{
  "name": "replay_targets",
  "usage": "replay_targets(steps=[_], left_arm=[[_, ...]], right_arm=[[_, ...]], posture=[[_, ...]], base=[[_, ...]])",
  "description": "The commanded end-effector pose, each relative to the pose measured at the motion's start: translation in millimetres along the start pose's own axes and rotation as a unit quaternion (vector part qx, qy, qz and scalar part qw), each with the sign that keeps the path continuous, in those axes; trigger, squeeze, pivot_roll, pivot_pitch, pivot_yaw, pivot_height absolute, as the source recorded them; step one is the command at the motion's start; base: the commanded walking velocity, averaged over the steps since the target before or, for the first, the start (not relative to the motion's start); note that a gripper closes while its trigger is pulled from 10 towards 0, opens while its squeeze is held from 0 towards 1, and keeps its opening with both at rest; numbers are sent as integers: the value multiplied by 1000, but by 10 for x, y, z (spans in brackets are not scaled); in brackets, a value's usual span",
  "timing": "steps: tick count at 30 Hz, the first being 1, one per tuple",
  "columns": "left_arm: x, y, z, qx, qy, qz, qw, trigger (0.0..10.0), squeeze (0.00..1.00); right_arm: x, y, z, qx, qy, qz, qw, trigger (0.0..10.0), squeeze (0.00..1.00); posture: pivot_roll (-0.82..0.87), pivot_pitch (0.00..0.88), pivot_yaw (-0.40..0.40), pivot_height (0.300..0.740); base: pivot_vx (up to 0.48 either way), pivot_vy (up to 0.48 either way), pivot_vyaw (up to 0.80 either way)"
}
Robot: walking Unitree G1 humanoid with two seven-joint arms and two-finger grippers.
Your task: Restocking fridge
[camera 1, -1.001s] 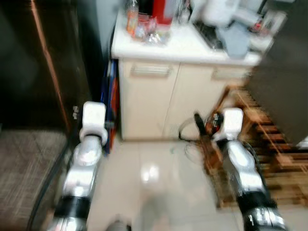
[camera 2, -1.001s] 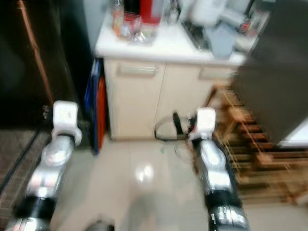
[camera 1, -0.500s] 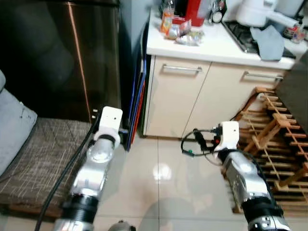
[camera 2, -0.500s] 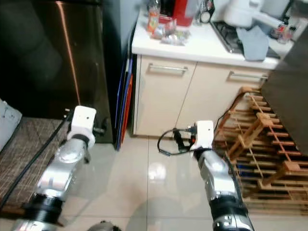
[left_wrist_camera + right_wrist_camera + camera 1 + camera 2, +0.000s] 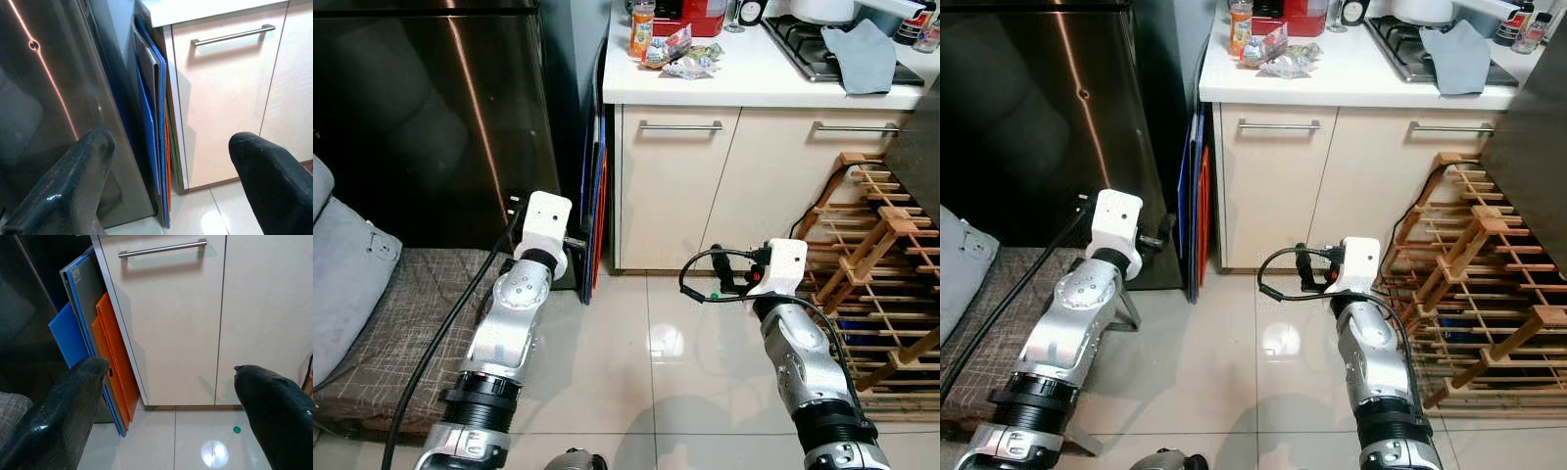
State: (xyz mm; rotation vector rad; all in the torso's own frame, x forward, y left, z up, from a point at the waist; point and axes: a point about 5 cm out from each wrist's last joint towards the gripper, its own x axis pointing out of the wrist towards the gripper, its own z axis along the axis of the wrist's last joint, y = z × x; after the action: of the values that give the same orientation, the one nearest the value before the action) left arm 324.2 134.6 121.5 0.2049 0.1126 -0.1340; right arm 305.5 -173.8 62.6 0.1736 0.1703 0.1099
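While both arms were held out low over the tiled floor (image 5: 636, 362), the left gripper (image 5: 166, 166) and right gripper (image 5: 171, 406) were seen spread wide and empty. The dark fridge (image 5: 440, 117) was shut, at the robot's left, beside blue and orange boards (image 5: 105, 357) wedged against the closed cream cabinet (image 5: 675, 186).

White countertop (image 5: 754, 83): bottle (image 5: 641, 29), wrappers (image 5: 690, 64), grey cloth (image 5: 867, 54), possibly.
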Motion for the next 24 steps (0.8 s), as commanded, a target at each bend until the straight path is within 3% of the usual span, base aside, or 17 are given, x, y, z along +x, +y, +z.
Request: replay_targets(steps=[1,7,10,12,15,17,24], left_arm=[[35,30,28,-8,-4,7,1000,10000,0],[65,70,85,-23,-21,12,999,10000,0],[62,67,122,-25,-35,10,999,10000,0],[84,66,213,-22,-59,15,998,10000,0],[93,69,284,-19,-79,18,996,10000,0],[90,72,532,-18,-146,19,989,10000,0],[87,35,620,-14,-173,6,985,10000,0]], right_arm=[[16,-23,62,-4,-11,-3,1000,10000,0],[79,-13,206,-17,-32,-2,999,10000,0],[99,25,233,-23,-39,1,999,10000,0],[122,90,385,-64,-83,3,994,10000,0],[120,99,501,-78,-118,-6,990,10000,0],[114,95,862,-87,-205,-28,975,10000,0],[133,65,1055,-78,-242,-37,967,10000,0]], posture=[[-74,0,24,740],[-70,0,15,740],[-68,0,16,740],[-66,0,13,740],[-64,0,10,740],[-61,0,8,740],[-58,0,3,740]], base=[[0,0,0],[0,0,0],[394,0,0],[480,0,0],[480,0,0],[480,0,0],[480,0,0]])
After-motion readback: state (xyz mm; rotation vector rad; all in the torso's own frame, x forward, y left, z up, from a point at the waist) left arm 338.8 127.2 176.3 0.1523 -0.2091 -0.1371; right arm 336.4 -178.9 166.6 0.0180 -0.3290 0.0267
